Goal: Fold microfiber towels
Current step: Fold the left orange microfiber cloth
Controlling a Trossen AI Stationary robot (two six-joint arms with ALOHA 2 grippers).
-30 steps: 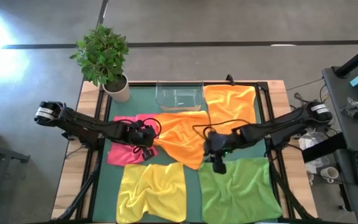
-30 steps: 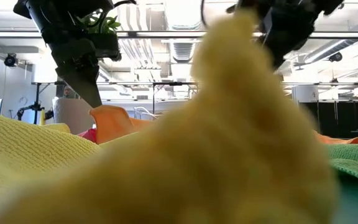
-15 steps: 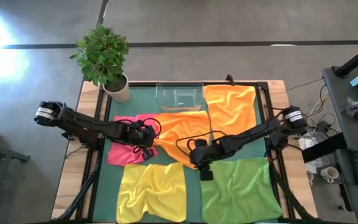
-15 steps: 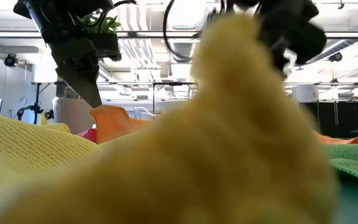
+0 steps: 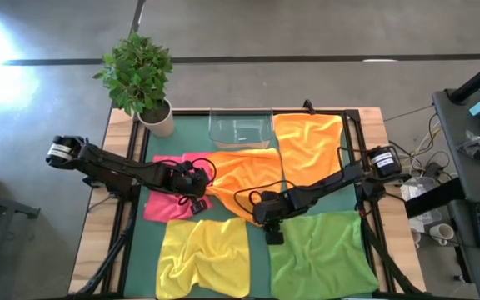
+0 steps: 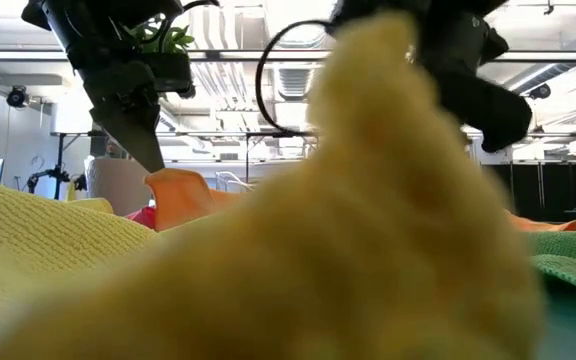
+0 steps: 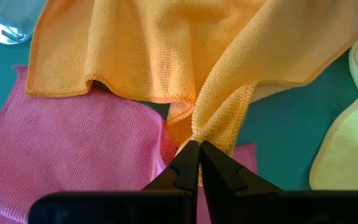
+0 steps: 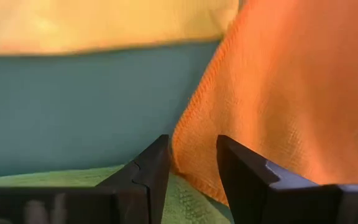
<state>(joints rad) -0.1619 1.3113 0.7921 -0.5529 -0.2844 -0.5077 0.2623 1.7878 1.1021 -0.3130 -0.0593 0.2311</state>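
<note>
The middle orange towel (image 5: 244,179) lies spread on the green mat (image 5: 257,250), and its left part overlaps the pink towel (image 5: 161,204). My left gripper (image 5: 202,193) is shut on this orange towel's left near corner. My right gripper (image 5: 261,221) is open low over its near corner (image 8: 194,165), one finger on each side of the edge. A second orange towel (image 5: 308,142) lies at the far right. The yellow towel (image 5: 202,254) and the green towel (image 5: 319,254) lie along the near edge. The yellow one fills the low view (image 6: 368,250). My left gripper pinches the orange towel's gathered corner (image 7: 196,127) between its two fingertips, slanting down from the table's left. That corner is raised off the pink towel; the cloth runs up from the tips in a bunched fold, and the rest lies on the mat. My right gripper: whether its fingers (image 8: 151,168) touch the orange edge, I cannot tell.
A clear plastic tray (image 5: 240,129) stands at the mat's far edge. A potted plant (image 5: 140,79) stands at the far left corner. Black rails run along both sides of the table.
My right gripper has gone down and toward the table's left, to the middle orange towel's near corner, staying open. My left gripper and the corner it holds have kept still.
</note>
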